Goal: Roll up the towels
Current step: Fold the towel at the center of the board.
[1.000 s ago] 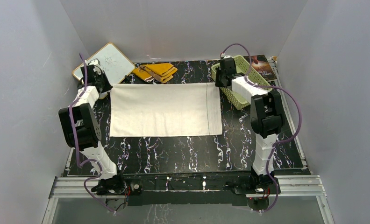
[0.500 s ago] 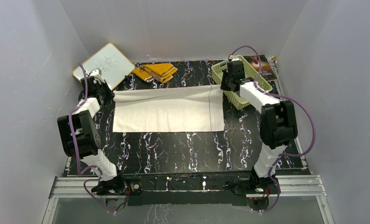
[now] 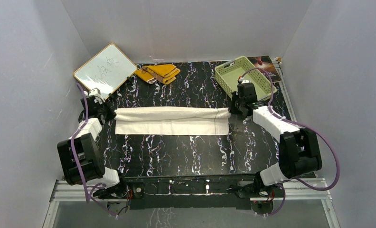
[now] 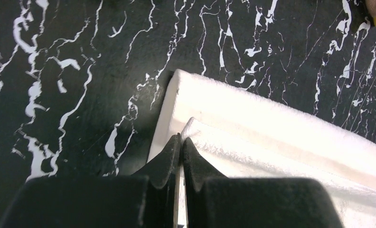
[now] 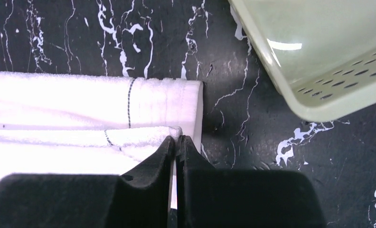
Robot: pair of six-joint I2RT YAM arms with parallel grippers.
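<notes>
Lengthwise fold of cream towel [image 3: 169,121], no roll yet.
Clamped at its end corners by left gripper [image 4: 181,139] and right gripper [image 5: 176,140]; mustard towel [image 3: 158,72] untouched.

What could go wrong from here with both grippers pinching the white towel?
The left gripper and right gripper each pinch only a thin corner of the white towel, so either corner may slip out. If one arm pulls further than the other, the fold may skew. The right gripper is near the basket and might nudge it.
</notes>
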